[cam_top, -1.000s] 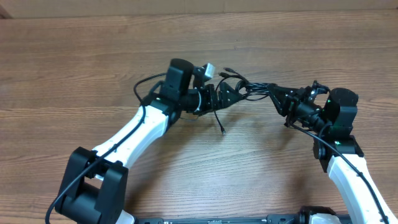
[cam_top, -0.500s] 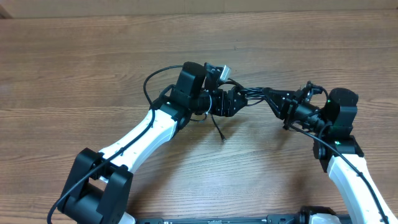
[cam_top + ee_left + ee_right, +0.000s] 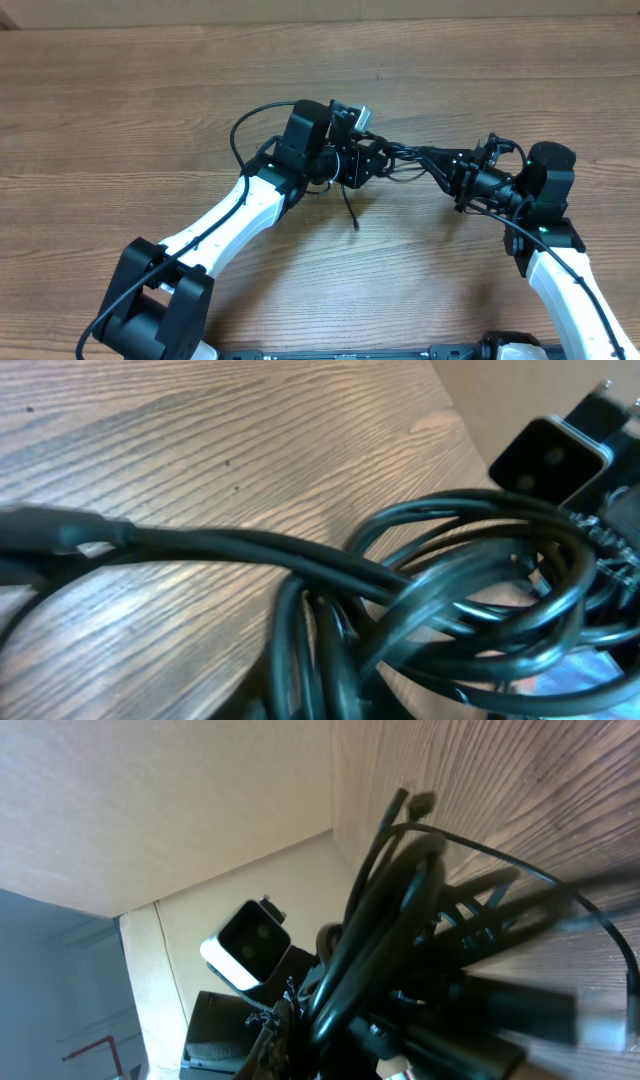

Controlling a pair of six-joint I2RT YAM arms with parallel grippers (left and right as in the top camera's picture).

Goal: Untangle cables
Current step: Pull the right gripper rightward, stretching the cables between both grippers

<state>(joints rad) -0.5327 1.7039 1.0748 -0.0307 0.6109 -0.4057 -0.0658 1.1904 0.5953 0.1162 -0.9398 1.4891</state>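
The cables [image 3: 400, 152] sit bunched in a dark knot right at the tip of the left gripper [image 3: 372, 160]. From overhead that gripper's fingers look drawn in narrow on the knot. They are black against black cord, so the exact pinch point is hard to make out.

Several strands run almost straight from the left gripper out to its right. They end in the right gripper [image 3: 435, 156], whose fingers are clamped tight on the far side of the bundle. One loose end [image 3: 352, 212] trails away from the left gripper toward the robot's bases, down to the wooden table [image 3: 150, 100].

In the left wrist view the cables [image 3: 440, 610] fill the lower part of the frame, close in front of the camera. Several loops overlap and cross there. One strand leads off to the left edge, where it thickens into a sleeve [image 3: 60, 530]. The fingers themselves do not show in this view.

In the right wrist view the cables [image 3: 380, 930] stand as a tight sheaf with a small plug [image 3: 420, 802] at the top. A white-edged camera box [image 3: 245, 952] on the left arm sits just behind them.
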